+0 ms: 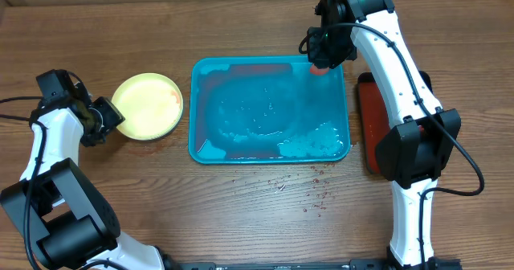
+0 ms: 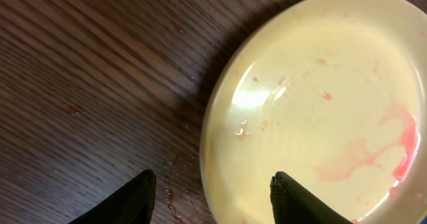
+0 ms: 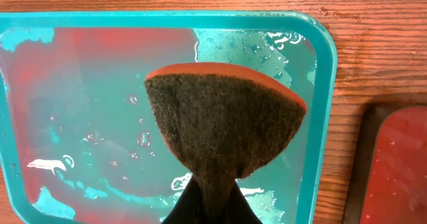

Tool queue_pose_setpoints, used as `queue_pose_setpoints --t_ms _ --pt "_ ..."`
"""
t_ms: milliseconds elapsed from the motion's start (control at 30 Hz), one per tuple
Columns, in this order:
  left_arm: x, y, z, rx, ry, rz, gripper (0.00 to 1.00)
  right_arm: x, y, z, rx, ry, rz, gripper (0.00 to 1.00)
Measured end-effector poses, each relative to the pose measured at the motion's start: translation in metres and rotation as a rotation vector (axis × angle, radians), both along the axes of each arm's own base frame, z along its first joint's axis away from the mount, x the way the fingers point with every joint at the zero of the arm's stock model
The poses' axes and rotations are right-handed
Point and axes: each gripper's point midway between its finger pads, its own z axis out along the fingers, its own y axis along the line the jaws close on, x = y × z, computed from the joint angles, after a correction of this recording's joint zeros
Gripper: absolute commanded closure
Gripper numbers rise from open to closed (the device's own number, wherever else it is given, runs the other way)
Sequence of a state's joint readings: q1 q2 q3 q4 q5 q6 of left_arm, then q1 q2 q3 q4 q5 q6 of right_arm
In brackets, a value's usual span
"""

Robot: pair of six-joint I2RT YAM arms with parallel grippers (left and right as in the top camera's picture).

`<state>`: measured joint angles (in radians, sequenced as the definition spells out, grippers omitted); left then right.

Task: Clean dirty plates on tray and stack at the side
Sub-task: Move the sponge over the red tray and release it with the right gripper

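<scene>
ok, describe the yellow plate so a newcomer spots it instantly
Find the large teal rectangular plastic tray in the middle of the table. Just off its left edge sits the round pale yellow plastic plate. It is the only round thing there, with pink smears inside.

I find a brown wooden table [image 1: 265, 222] with three items lying directly on it: a pale yellow plate [image 1: 147, 107] at the left, a teal tray [image 1: 193, 101] at centre just beside the plate, and a dark red tray [image 1: 370, 125] at the right. Small red specks [image 1: 309, 196] lie scattered on the bare wood near the teal tray's front edge.
</scene>
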<state>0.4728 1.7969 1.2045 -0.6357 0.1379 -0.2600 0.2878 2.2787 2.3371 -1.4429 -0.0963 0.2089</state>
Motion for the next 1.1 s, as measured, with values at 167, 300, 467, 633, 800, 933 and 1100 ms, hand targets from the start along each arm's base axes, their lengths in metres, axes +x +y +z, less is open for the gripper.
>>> queue_pose_setpoints --t_ms 167,300,467,633,800,933,1100 --pt "0.000 -0.013 0.011 -0.042 0.003 -0.026 0.37 -0.006 -0.002 0.000 -0.006 0.024 -0.001 0.96" --pt "0.018 -0.030 0.057 0.000 -0.082 -0.104 0.29 -0.011 -0.004 0.012 -0.004 0.014 -0.003 0.96" --pt "0.036 -0.074 0.120 0.070 -0.201 -0.234 0.27 -0.023 -0.030 0.056 0.011 -0.039 -0.048 0.96" --pt "0.037 -0.116 0.128 0.112 -0.187 -0.346 0.21 -0.044 -0.097 0.089 -0.012 -0.038 -0.187 0.96" --pt "0.043 -0.128 0.128 0.206 -0.176 -0.380 0.12 -0.055 -0.171 0.081 -0.078 0.025 -0.363 0.96" --pt "0.047 -0.124 0.132 0.245 -0.190 -0.366 0.01 -0.063 -0.205 0.056 -0.101 0.094 -0.447 0.96" --pt "0.047 -0.121 0.132 0.258 -0.185 -0.357 0.00 -0.076 -0.215 0.006 -0.115 0.206 -0.472 0.96"
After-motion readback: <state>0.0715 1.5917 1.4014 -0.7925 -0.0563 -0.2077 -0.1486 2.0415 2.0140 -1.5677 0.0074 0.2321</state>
